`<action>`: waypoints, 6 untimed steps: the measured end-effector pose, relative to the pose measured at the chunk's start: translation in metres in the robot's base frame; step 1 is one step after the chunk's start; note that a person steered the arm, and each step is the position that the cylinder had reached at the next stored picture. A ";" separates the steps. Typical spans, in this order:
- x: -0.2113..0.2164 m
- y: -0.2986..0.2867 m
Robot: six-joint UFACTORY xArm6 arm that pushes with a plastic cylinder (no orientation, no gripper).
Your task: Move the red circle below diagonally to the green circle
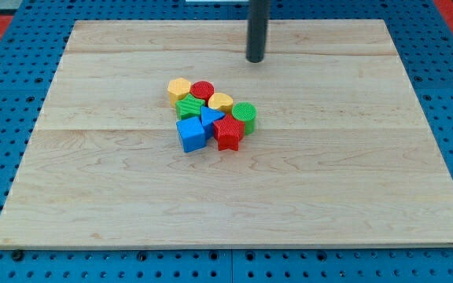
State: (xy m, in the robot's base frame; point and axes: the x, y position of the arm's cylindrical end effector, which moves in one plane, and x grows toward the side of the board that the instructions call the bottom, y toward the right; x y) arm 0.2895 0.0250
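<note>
Tip [255, 59] of mine hangs bare, holding nothing, toward the view's top, well apart from the cluster; red circle [203, 90] lies down-left of it, green circle [244, 114] further down on the counter [352, 196].

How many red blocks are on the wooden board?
2. The red circle sits at the cluster's top, between two yellow blocks. The red star-like block sits at the cluster's bottom right, below the green circle. None seems hidden.
</note>
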 end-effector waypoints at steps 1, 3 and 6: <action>0.000 -0.068; 0.095 -0.076; 0.104 -0.041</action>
State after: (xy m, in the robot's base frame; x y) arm 0.3931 -0.0157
